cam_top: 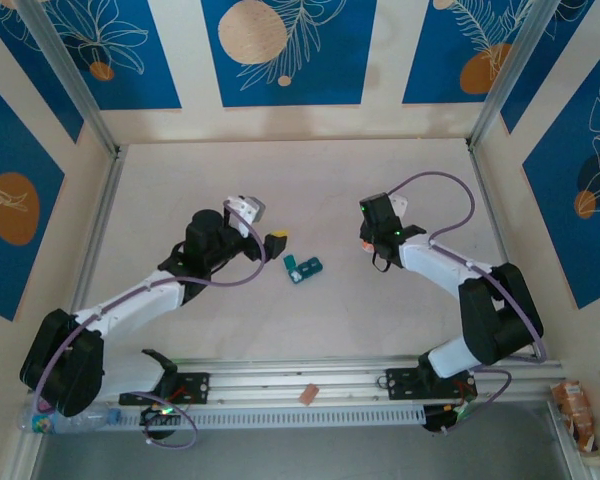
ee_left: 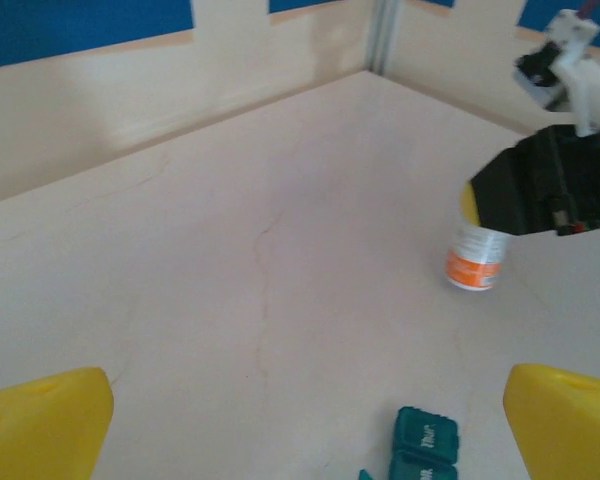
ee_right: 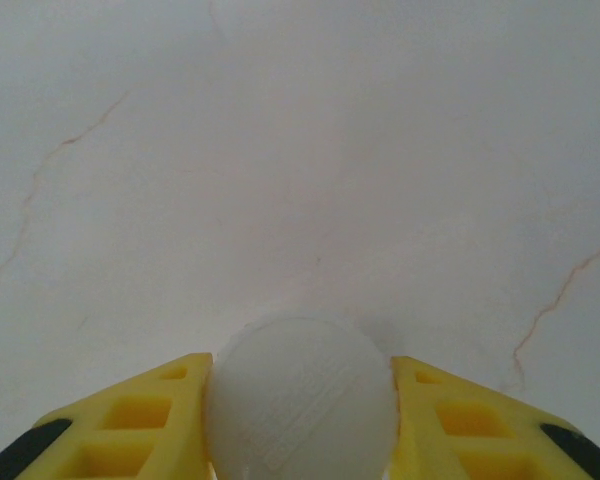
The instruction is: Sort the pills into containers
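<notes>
The teal-green pill organiser [cam_top: 303,266] lies on the table between the two arms; its lidded compartments [ee_left: 425,445] are at the bottom edge of the left wrist view. My left gripper [cam_top: 277,240] stands just left of it, open, and its yellow fingers [ee_left: 55,415] are spread wide with nothing between them. My right gripper [cam_top: 368,243] is shut on the small white bottle [ee_left: 477,255] with an orange band, which stands upright on the table. The bottle's round white cap [ee_right: 300,410] sits between the right fingers [ee_right: 130,420]. I cannot make out any loose pills.
Pale walls with blue panels [cam_top: 280,50] enclose the table on three sides. A metal rail [cam_top: 310,385] runs along the near edge, with a small brown piece [cam_top: 306,394] on it. A snack packet [cam_top: 578,405] lies at the front right.
</notes>
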Controlling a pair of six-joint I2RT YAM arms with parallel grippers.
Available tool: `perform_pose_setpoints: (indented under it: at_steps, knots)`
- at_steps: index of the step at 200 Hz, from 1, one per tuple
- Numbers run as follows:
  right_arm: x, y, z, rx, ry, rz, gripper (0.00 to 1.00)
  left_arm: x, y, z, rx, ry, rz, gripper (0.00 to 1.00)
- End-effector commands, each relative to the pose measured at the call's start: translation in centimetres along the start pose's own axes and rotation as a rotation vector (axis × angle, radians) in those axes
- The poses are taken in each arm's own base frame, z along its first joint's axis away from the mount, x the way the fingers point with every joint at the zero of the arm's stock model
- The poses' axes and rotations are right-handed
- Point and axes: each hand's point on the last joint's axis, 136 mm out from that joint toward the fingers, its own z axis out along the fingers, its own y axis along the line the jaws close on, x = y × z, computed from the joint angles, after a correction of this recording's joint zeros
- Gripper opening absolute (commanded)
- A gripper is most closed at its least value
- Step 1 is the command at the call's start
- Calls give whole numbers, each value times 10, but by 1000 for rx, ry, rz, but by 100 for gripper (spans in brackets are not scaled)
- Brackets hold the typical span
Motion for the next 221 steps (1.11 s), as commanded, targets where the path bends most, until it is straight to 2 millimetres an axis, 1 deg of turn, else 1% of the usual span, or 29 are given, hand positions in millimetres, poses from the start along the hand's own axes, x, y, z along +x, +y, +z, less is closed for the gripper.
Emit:
perform_pose_setpoints:
  at_steps: [1,30,80,95,113,125,131,135,146,164,179,201,221]
  knots:
    - [-2,-6,4,33,-31,53,18,-1,22,-5,-121,29,-28,100]
    - [8,-7,8,43,-10,46,21,2,28,-5,-154,49,-34,100]
    - [25,-7,15,58,24,27,33,-5,38,-8,-218,-6,-100,100]
    - [29,-6,16,56,30,19,41,-9,42,-12,-241,-37,-119,100]
    - [30,-4,14,48,30,10,54,-11,43,-15,-250,-63,-124,100]
    - [27,1,11,23,27,4,62,-11,42,-17,-244,-73,-116,100]
    - [25,3,9,8,27,0,64,-12,41,-18,-237,-78,-109,100]
    - [22,6,6,-8,22,-5,67,-12,40,-17,-232,-79,-100,100]
    - [15,12,-1,-40,13,-10,69,-11,38,-17,-225,-72,-86,100]
    - [4,22,-14,-98,3,-17,70,-5,38,-15,-220,-33,-89,100]
    - [-4,30,-29,-159,-6,-24,70,-1,37,-11,-211,2,-95,100]
    - [-7,48,-52,-289,13,-50,70,4,38,-5,-211,23,-103,100]
    - [-2,67,-73,-425,66,-102,70,8,42,0,-228,24,-117,100]
